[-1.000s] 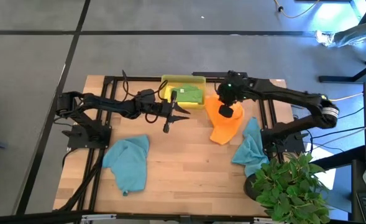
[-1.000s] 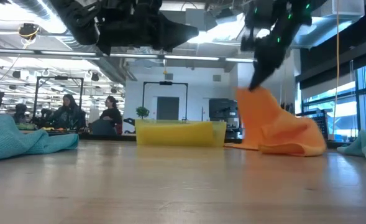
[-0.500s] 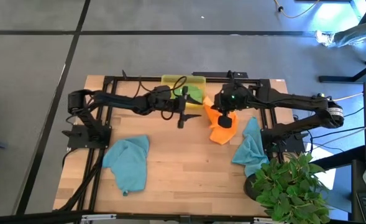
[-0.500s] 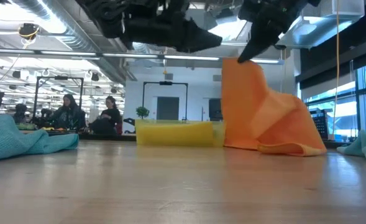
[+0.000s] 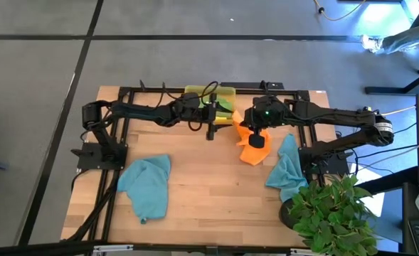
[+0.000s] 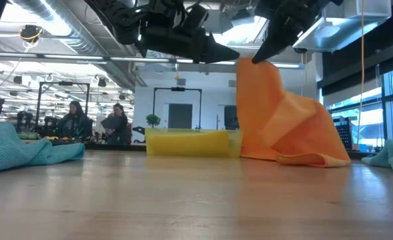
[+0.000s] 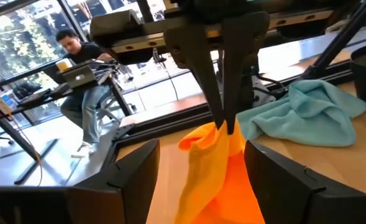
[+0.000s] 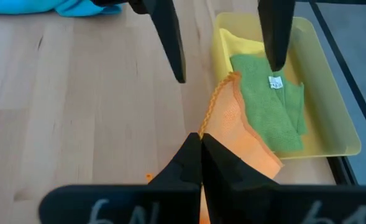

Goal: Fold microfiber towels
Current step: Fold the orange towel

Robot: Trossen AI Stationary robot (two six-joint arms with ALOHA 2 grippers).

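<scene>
A small white label (image 8: 273,81) sits on the green towel (image 8: 266,106), too small to read. That towel lies folded in the yellow tray (image 8: 332,106) at 12 o'clock on the worktop (image 5: 209,199), over a yellow towel (image 8: 235,45).

The right gripper (image 8: 200,142) has its jaws closed on a corner of the orange towel (image 5: 252,146), holding it up just in front of the tray while the rest drapes to the worktop. The left gripper (image 5: 211,126) hangs just at 9 o'clock of that raised corner, jaws wide and empty.

One teal towel (image 5: 146,186) lies crumpled at 8 o'clock, another (image 5: 286,171) at 4 o'clock.

Compared with a second ago, the left gripper has moved toward the orange towel and opened, and the right gripper has lifted the towel higher.
</scene>
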